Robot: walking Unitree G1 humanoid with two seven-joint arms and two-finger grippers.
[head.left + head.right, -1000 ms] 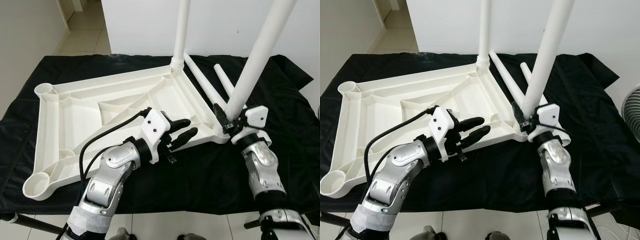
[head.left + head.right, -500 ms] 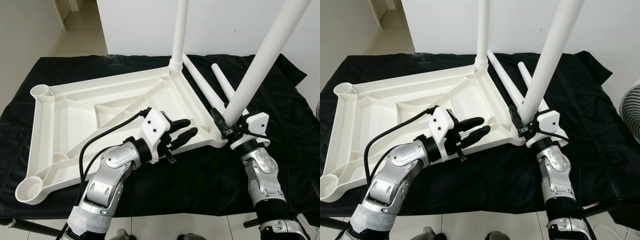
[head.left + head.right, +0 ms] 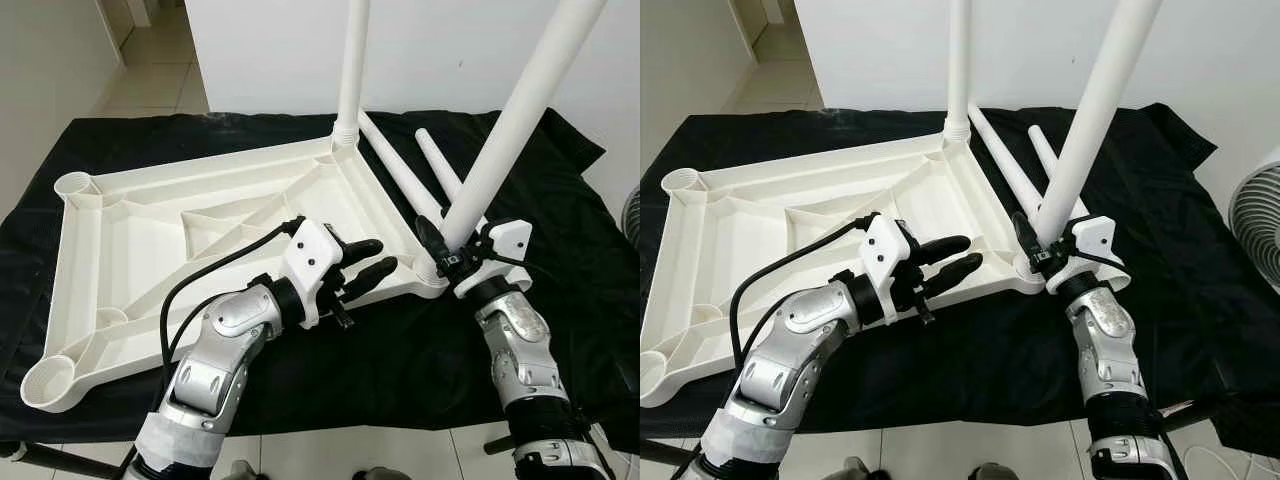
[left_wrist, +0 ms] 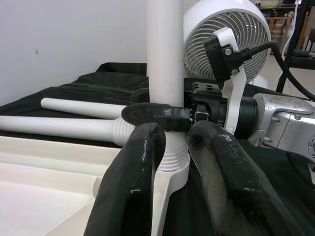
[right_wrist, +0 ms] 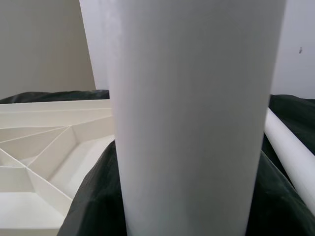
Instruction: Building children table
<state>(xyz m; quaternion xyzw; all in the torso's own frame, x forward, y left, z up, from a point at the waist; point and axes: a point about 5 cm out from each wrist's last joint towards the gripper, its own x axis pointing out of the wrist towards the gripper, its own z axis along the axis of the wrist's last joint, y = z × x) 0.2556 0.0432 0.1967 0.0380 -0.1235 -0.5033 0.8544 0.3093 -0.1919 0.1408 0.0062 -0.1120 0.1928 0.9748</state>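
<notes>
The white plastic tabletop [image 3: 150, 215] lies upside down on a black cloth [image 3: 400, 350]. One white leg [image 3: 350, 70] stands screwed into its far corner. My right gripper [image 3: 447, 250] is shut on a second leg [image 3: 510, 110], which leans to the right with its threaded base [image 4: 172, 157] at the tabletop's near right corner socket. In the right wrist view this leg [image 5: 192, 118] stands right in front of the camera. My left gripper [image 3: 380, 256] is open, its fingers [image 4: 135, 182] hovering over the tabletop's front rim and pointing at that corner.
Two loose white legs [image 3: 400, 175] [image 3: 440, 170] lie on the cloth behind the right corner. Open sockets sit at the tabletop's left corners [image 3: 72, 185] [image 3: 48, 385]. A white fan [image 3: 1255, 215] stands off the right side. A white wall [image 3: 450, 40] rises behind.
The camera has shifted a little. My right gripper has brought the leg's base slightly closer to the corner socket. The left gripper holds its place above the rim.
</notes>
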